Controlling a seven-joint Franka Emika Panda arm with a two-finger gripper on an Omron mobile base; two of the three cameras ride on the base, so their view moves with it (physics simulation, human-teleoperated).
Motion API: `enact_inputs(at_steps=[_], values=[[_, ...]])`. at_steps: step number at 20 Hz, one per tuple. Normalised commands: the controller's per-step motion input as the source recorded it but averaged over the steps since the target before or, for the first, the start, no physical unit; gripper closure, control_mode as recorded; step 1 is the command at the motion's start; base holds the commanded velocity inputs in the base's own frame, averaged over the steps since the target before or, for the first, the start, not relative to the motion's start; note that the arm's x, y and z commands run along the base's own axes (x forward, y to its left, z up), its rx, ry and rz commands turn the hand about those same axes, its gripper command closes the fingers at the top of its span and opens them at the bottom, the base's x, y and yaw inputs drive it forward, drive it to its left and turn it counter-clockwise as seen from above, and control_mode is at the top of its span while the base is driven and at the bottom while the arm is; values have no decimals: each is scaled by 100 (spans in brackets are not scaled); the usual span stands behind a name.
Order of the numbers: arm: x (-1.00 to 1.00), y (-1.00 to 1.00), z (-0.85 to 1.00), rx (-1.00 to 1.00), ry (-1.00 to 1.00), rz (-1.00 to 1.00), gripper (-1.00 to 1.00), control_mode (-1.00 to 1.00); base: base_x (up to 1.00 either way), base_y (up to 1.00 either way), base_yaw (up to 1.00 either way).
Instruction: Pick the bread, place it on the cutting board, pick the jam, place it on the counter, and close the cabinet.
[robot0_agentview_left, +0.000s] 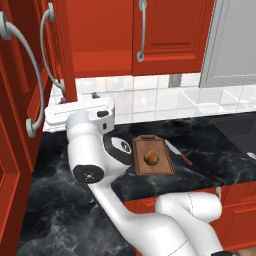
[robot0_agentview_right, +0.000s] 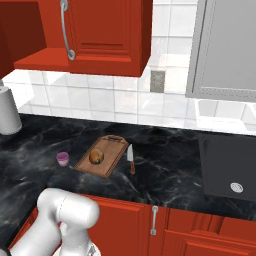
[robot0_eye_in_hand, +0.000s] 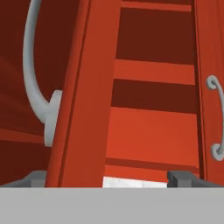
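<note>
The cutting board (robot0_agentview_right: 102, 156) is taken as the landmark, and things are told from the nearest outward. In the right base view, red base cabinets (robot0_agentview_right: 150, 225) with a silver pull are seen below the front edge of the black marble tabletop (robot0_agentview_right: 170, 175), nearer than the board. On that tabletop the board is laid flat, with its short handle end turned toward the tiled wall (robot0_agentview_right: 120, 100). The bread (robot0_agentview_right: 96, 157) is seen resting on the board, inside its raised rim. The jam (robot0_agentview_right: 62, 158) is set on the tabletop just beside the board's left side, apart from it. A knife (robot0_agentview_right: 131, 159) with a reddish handle is laid just beside the board's right side. Well to the right of the board, a dark sink (robot0_agentview_right: 230, 170) is seen.

Above and behind the board, the red wall cabinet (robot0_agentview_left: 100, 35) is hung; its left door (robot0_agentview_left: 15, 125) is swung open toward the camera in the left base view, while the right door is shut. The gripper (robot0_eye_in_hand: 105, 177) is raised well above and left of the board, at the open door's edge. In the hand view the jaws are spread wide, with the door's edge (robot0_eye_in_hand: 76, 96) between the fingertips (robot0_eye_in_hand: 179, 177) and nothing pinched. The door's curved silver handle (robot0_eye_in_hand: 37, 87) is seen just to one side.
</note>
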Motion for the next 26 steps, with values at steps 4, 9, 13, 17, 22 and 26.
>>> enact_inputs(at_steps=[4,9,13,17,22,26], values=[[20,-37,0,0,-4,-9,-100,-100,0,0,0],[24,-50,0,0,-3,-4,-100,-100,0,0,0],[28,-61,0,2,-2,0,-100,-100,0,0,0],[34,-65,0,4,-1,0,-100,-100,0,0,0],[29,-60,0,4,-1,0,-100,-100,0,0,0],[24,-52,0,3,-2,0,-100,-100,0,0,0]])
